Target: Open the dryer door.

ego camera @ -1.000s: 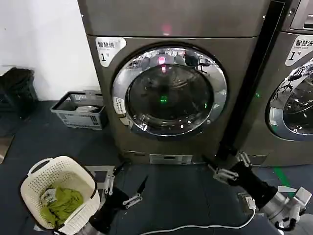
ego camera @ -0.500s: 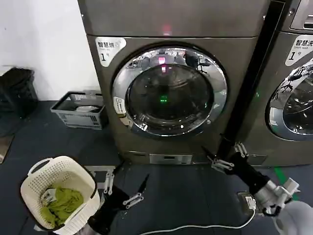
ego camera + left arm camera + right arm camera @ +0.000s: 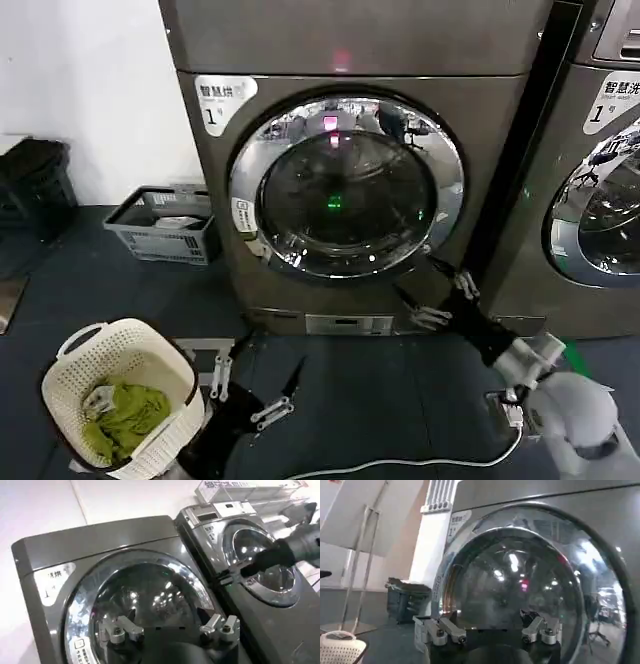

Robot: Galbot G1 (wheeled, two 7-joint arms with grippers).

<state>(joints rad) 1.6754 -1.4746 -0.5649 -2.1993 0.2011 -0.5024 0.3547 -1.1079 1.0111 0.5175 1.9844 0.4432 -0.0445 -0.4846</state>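
Door (image 3: 346,186) still closed, centred on the dryer (image 3: 350,160) ahead of me. Right gripper (image 3: 432,293) has climbed from floor level up to the door's lower right rim, fingers spread wide, holding nothing. So I'm closing in, no contact yet. Left gripper (image 3: 252,383) parked low near the basket (image 3: 70,375), fingers open, empty.

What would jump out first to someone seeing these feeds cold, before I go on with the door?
The big round dryer door with its chrome ring fills the middle of the head view, shut, with a green light glowing behind the glass. The right gripper is raised at the door's lower right edge, fingers spread. Low on the left, the left gripper waits open beside a white basket holding green cloth.
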